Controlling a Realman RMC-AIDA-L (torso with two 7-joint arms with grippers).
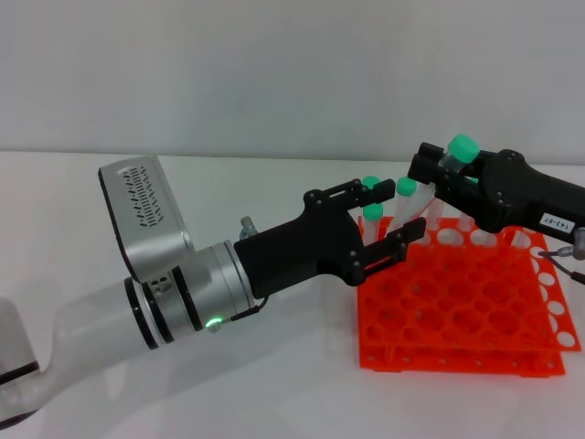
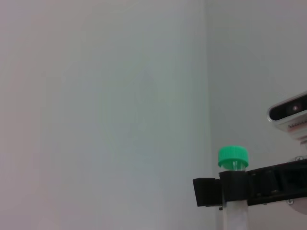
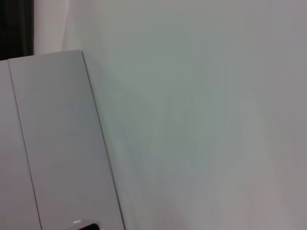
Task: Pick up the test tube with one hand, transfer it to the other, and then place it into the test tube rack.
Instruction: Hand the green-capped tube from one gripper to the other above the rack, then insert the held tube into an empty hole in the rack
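Two grippers met above the test tube rack (image 1: pixel 462 306) at the hand-over stage.

The right gripper (image 1: pixel 448 174) was clenched on the test tube (image 1: pixel 454 157) just under its green cap, holding it in the air over the rack's far edge; the left wrist view showed the same grasp. The left gripper (image 1: pixel 388 224), on the arm with the green light, sat over the rack's far-left corner with its fingers (image 1: pixel 352 194) released and spread, empty, beside two other capped tubes (image 1: pixel 402 203) standing in the rack. The transfer appeared complete, so placement remained: the right gripper would need to bring the tube upright over a free hole, lower it in, then let go.
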